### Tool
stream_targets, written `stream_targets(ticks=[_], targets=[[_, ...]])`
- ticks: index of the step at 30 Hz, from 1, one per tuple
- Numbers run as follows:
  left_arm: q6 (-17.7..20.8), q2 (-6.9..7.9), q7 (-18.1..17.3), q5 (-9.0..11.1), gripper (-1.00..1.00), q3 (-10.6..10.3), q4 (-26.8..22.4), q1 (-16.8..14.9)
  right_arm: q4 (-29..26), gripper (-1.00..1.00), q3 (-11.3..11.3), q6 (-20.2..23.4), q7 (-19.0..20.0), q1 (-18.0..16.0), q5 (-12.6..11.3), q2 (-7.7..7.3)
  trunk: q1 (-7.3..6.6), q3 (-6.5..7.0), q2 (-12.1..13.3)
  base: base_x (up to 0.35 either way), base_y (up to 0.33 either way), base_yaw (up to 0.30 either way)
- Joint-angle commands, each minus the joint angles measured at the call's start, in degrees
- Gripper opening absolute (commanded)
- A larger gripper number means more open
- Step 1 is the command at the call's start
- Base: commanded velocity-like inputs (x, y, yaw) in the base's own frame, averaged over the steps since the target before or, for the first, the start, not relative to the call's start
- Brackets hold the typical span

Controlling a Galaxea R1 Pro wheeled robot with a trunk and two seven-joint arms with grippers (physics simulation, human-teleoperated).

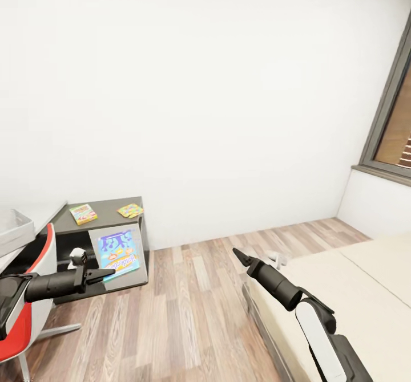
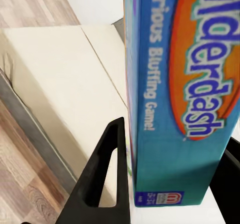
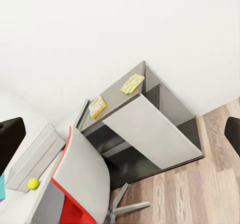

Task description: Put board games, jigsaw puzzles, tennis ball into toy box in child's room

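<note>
Left gripper [image 1: 108, 272] jaws grasping blue board game [image 1: 119, 252]; right gripper [image 1: 238, 255] jaws released; jigsaw puzzles [image 1: 83, 214] on table [image 1: 108, 206].

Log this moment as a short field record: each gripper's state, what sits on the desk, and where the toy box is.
left gripper: shut on blue board game
right gripper: open, holding nothing, above the floor beside the bed
dark desk corner: two flat toys, apart
tennis ball: on desk beside toy box
red chair: at the desk
</note>
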Motion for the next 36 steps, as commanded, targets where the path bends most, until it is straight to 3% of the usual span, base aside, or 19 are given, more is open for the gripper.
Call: stream_targets(ticks=[1,15,22,36], targets=[[0.56,0.0,-0.26,0.06,-1.0,-0.02,0.0,-0.03,-0.01,1.0,0.0,0.23,0.0,-0.01,-0.33,-0.03,0.04,-0.02,-0.05,0.152,0.0,0.286],[0.56,0.0,-0.26,-0.02,-1.0,0.01,0.01,-0.03,0.05,1.0,-0.01,0.23,0.01,-0.01,-0.27,-0.02,0.04,-0.02,-0.05,0.029,0.0,0.286],[0.56,0.0,-0.26,-0.03,-1.0,0.02,0.02,-0.03,0.13,1.0,0.0,0.14,0.04,-0.01,-0.24,-0.02,0.04,-0.02,-0.05,0.257,0.0,0.28],[0.56,0.0,-0.26,-0.03,-1.0,0.02,0.01,-0.03,0.14,1.0,-0.07,-0.03,0.1,-0.01,-0.07,-0.05,0.04,-0.02,-0.05,0.329,0.0,0.036]])
